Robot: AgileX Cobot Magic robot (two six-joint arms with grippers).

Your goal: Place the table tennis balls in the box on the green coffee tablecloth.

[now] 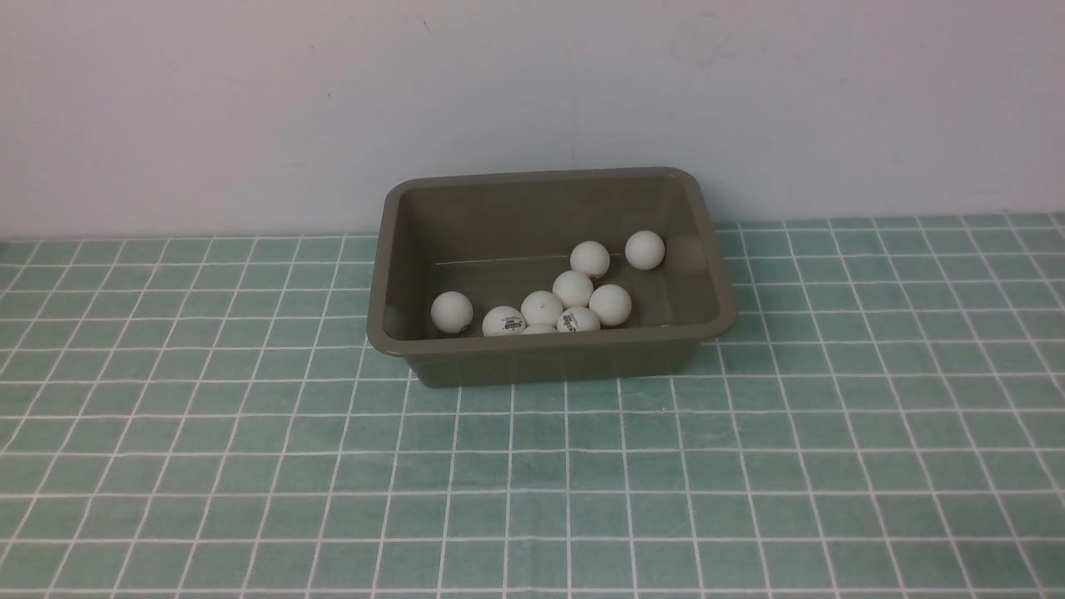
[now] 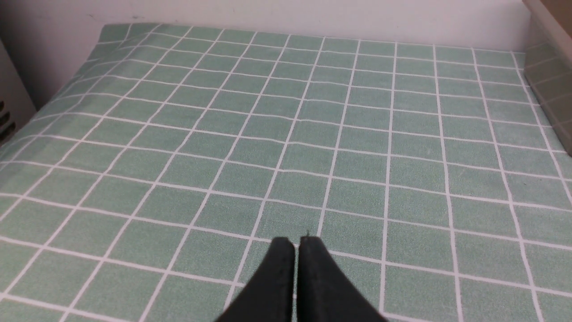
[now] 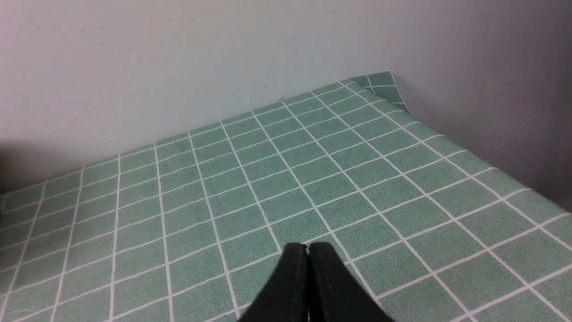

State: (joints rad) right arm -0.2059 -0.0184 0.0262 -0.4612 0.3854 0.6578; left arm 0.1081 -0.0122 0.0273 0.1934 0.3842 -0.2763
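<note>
The olive-brown box (image 1: 549,353) stands on the green checked tablecloth (image 1: 532,482) by the back wall. Several white table tennis balls (image 1: 572,289) lie inside it, mostly along its near wall. No ball shows on the cloth. Neither arm shows in the front view. In the left wrist view my left gripper (image 2: 297,241) is shut and empty over bare cloth, with the box's wall (image 2: 552,85) at the frame's edge. In the right wrist view my right gripper (image 3: 307,247) is shut and empty over bare cloth.
A pale wall (image 1: 532,91) runs right behind the box. The cloth's far right corner (image 3: 380,82) meets a side wall (image 3: 514,80). A light-coloured object (image 2: 11,107) stands at the cloth's left edge.
</note>
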